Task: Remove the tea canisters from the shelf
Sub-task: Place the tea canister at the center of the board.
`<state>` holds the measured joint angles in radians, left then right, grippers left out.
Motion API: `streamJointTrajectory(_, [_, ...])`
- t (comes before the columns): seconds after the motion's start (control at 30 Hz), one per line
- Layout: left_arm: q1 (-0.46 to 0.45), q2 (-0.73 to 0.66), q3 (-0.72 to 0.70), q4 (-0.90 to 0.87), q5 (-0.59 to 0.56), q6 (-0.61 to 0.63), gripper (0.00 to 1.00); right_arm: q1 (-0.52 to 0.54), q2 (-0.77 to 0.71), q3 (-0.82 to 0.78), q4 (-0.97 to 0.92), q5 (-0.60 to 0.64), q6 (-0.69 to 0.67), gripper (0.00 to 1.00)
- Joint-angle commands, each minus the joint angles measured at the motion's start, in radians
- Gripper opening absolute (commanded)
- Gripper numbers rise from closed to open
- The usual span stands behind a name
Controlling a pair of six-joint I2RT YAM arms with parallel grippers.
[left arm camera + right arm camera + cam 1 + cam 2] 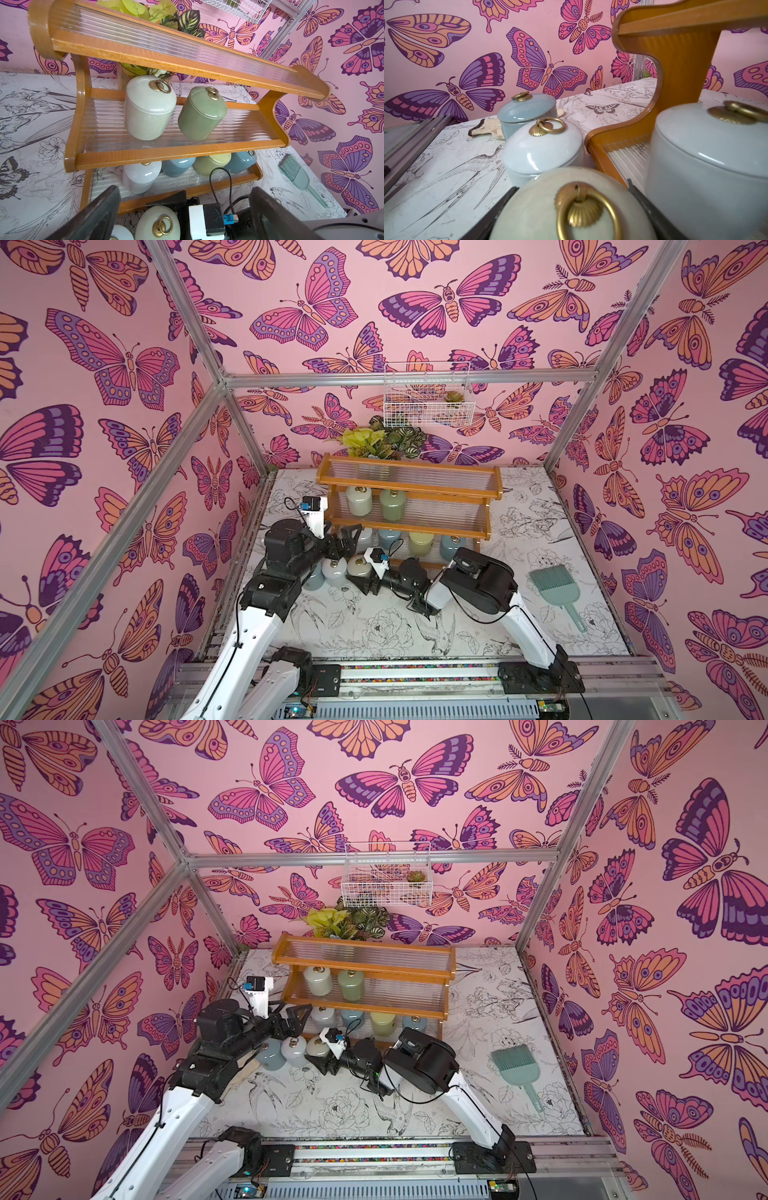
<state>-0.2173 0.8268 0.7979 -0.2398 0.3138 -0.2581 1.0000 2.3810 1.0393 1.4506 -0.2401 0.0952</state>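
Tabletop point(374, 630): white, printed with black line drawings of flowers and birds, enclosed by pink butterfly-patterned walls.

Shelf point(409, 486): three tiers, orange-brown wooden frame, clear ribbed panels. It is set toward the rear edge of the tabletop, about midway along it. Six of the tea canisters are carried on it; three are stood on the tabletop.

Wire basket point(428, 406): white, hung on the rear wall above the shelf. A leafy plant point(382, 441) is seen behind the top tier.

Hand brush point(555, 587): teal, laid flat near the right edge of the tabletop, well apart from the shelf.

Left claw point(345, 541): held over the left end of the bottom tier, fingers spread wide apart.

Right claw point(575, 207): lowered just in front of the shelf's left front corner, fingers clamped against both sides of the cream canister point(357, 566).

Middle tier, toward its left end: off-white canister point(149, 110) and sage green canister point(201, 114), stood just beside each other.

Bottom tier, left to right: white canister point(141, 176), light blue canister point(178, 168), yellow-green canister point(209, 166), blue-grey canister point(241, 164).

On the tabletop, in a row running from the cream canister toward the left edge: pale blue-white canister point(542, 153), then teal-blue canister point(527, 116).

Gold ring pull point(579, 212): seen lying on the cream canister's lid.
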Motion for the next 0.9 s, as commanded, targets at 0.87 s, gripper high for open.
streamJointTrajectory(0.87, [-0.006, -0.016, 0.015, -0.010, -0.002, 0.024, 1.00, 0.022, -0.148, -0.120, -0.022, 0.014, -0.041, 0.99])
